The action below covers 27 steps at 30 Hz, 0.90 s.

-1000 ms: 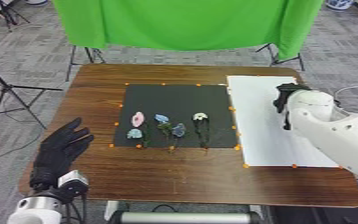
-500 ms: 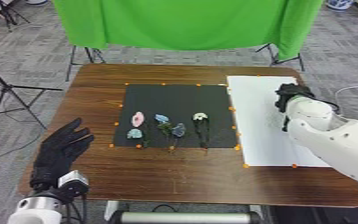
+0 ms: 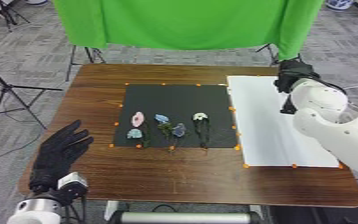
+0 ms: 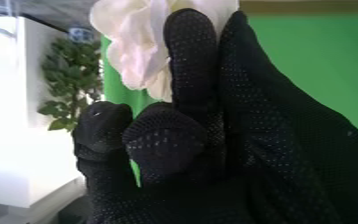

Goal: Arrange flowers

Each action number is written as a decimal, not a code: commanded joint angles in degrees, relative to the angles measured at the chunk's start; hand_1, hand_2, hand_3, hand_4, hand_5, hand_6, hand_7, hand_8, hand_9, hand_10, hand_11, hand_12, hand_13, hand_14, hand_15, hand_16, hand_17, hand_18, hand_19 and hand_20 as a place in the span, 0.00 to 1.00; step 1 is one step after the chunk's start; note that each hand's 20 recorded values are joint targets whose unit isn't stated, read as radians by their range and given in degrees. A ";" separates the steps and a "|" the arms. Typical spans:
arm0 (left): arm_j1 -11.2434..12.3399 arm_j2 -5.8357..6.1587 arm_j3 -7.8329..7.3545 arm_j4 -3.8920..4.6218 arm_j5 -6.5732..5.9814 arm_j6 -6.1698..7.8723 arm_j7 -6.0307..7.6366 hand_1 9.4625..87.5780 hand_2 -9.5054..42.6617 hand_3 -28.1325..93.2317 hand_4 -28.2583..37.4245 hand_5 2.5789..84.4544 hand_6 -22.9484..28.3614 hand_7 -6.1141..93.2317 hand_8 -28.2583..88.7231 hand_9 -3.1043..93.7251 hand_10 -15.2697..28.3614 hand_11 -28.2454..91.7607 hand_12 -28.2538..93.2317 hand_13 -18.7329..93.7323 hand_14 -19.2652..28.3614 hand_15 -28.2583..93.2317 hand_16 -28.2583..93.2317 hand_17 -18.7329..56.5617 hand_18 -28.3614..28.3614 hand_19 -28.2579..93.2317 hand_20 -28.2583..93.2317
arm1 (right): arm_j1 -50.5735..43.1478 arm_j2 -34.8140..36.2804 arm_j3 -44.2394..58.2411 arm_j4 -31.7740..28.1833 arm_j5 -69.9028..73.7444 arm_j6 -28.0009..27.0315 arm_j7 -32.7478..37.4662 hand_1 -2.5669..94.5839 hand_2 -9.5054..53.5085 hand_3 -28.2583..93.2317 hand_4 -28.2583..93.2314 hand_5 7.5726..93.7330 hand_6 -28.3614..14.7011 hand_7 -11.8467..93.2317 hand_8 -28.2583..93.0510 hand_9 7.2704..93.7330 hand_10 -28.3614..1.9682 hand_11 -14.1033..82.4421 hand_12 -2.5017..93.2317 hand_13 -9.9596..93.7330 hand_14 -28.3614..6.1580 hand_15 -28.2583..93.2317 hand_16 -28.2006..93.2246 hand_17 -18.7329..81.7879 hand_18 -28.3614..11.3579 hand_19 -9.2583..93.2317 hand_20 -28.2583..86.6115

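At the far right corner of the table, my right hand (image 3: 296,75) is above the white sheet (image 3: 273,120). In the right wrist view, a pale pink-white flower (image 4: 133,42) stands out past the fingers of my right hand (image 4: 193,145), which is shut on it; its stem is hidden by the glove. My left hand (image 3: 62,150) stays open over the table's left side. On the black mat (image 3: 167,97) lie a pink flower (image 3: 137,119), a light blue one (image 3: 162,118), a teal one (image 3: 135,133), a grey-blue one (image 3: 178,130) and a white one (image 3: 199,116).
Small orange markers edge the mat and sheet on the brown table (image 3: 158,175). A green cloth (image 3: 184,25) hangs on stands beyond the far edge. In the right wrist view, a leafy plant (image 4: 69,75) stands in the background.
My right hand has moved away from the robot, toward the far right corner of the table. The left hand and the flowers on the mat have kept still.
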 commanded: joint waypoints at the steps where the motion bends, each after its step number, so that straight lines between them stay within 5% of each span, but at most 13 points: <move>1: 1.49 -0.17 -0.24 -0.40 -0.26 0.65 0.19 0.21 0.37 0.89 0.12 0.43 0.66 0.21 0.15 0.40 0.83 0.50 0.30 0.40 0.96 0.65 0.14 0.15 0.90 0.76 0.16 | -8.43 -0.17 7.96 -8.11 -4.38 -3.06 -4.29 0.57 0.00 0.94 0.00 0.89 0.66 0.41 0.23 1.00 0.72 0.34 0.40 0.90 0.77 0.87 0.38 0.56 0.09 1.00 0.60; 11: 1.33 -0.43 -0.80 -0.42 0.23 -0.07 -1.06 0.21 0.37 0.89 0.12 0.43 0.66 0.21 0.15 0.39 0.83 0.50 0.30 0.40 0.96 0.65 0.14 0.15 0.90 0.76 0.16 | -20.42 -5.81 18.12 -16.75 -7.19 -14.76 -11.22 0.57 0.00 0.94 0.00 0.89 0.66 0.40 0.24 1.00 0.71 0.34 0.40 0.89 0.76 0.87 0.39 0.56 0.08 1.00 0.61; 27: 0.47 -0.22 -1.14 -0.18 0.72 -0.85 -2.31 0.21 0.37 0.89 0.12 0.43 0.66 0.21 0.15 0.40 0.83 0.50 0.30 0.40 0.96 0.65 0.14 0.15 0.91 0.76 0.16 | -24.15 -9.82 15.12 -20.16 -6.92 -18.09 -12.77 0.57 0.00 0.94 0.00 0.89 0.66 0.40 0.24 1.00 0.71 0.33 0.40 0.89 0.73 0.86 0.39 0.55 0.08 1.00 0.60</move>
